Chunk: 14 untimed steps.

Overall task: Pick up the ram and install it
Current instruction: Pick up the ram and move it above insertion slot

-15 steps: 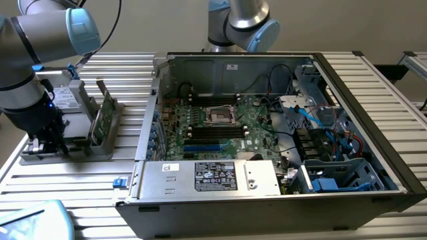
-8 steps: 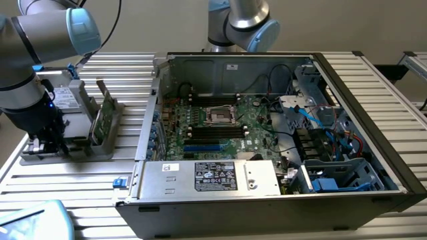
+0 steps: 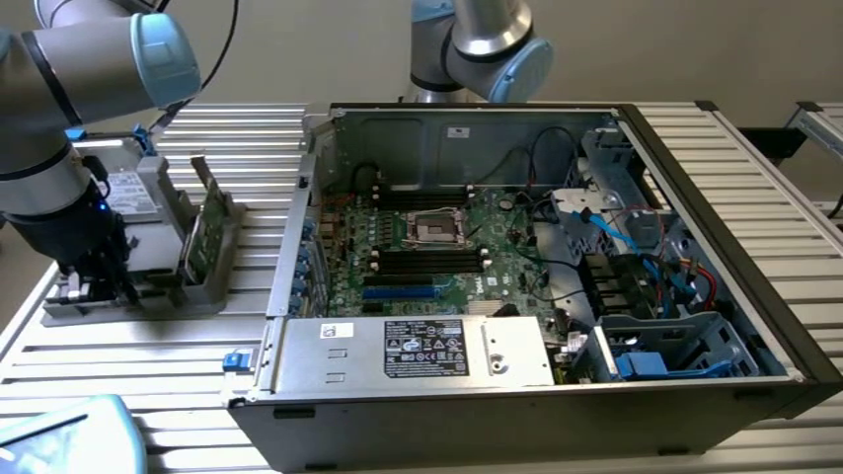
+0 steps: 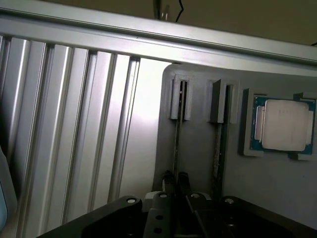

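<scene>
The ram [image 4: 177, 134] is a thin green stick standing on edge in a slot of the grey holder [image 4: 198, 148], seen end-on in the wrist view. A second stick [image 4: 218, 144] stands in the slot beside it. My gripper [image 4: 176, 181] is down over the first stick, its two black fingers [image 4: 168, 181] close together on either side of the stick's upper edge. In the exterior view my gripper [image 3: 103, 284] is low at the holder [image 3: 79, 308], on that view's left. A green board [image 3: 199, 232] stands upright in the holder there. The motherboard's dark memory slots [image 3: 421, 260] lie inside the open case.
A square silver processor [image 4: 283, 124] rests in a pocket of the holder. A silver drive [image 3: 132, 193] stands behind the holder. The open computer case [image 3: 737, 197] lies on the ribbed metal table [image 3: 145, 365], power supply [image 3: 421, 351] in front. A second arm [image 3: 477, 44] stands behind the case.
</scene>
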Each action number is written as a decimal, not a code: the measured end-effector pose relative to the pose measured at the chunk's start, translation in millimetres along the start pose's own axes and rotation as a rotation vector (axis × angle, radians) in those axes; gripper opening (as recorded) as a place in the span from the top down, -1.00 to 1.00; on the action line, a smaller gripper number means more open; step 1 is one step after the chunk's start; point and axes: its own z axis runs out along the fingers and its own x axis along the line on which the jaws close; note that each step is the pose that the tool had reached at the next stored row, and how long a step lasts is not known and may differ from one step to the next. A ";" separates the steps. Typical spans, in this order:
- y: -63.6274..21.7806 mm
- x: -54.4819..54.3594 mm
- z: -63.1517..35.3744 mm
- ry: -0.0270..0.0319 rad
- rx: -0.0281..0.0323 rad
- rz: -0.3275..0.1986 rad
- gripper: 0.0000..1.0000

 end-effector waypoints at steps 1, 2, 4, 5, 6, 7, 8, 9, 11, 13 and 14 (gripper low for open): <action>0.0 0.0 -0.4 -0.0012 0.0001 0.000 0.71; 0.0 0.0 -1.0 -0.0025 0.0002 0.000 0.71; -0.1 0.1 -2.2 -0.0054 0.0007 0.000 0.71; -0.1 0.2 -2.8 -0.0069 0.0009 0.000 0.71; -0.2 0.2 -3.5 -0.0084 0.0012 0.000 0.71; -0.2 0.3 -4.2 -0.0101 0.0014 0.000 0.71; -0.2 0.4 -4.9 -0.0115 0.0017 0.000 0.71; -0.3 0.5 -5.7 -0.0130 0.0019 0.000 0.71; -0.3 0.8 -7.0 -0.0161 0.0023 -0.001 0.71; -0.2 1.1 -8.1 -0.0190 0.0029 -0.001 0.71; -0.2 1.3 -8.9 -0.0203 0.0029 -0.001 0.71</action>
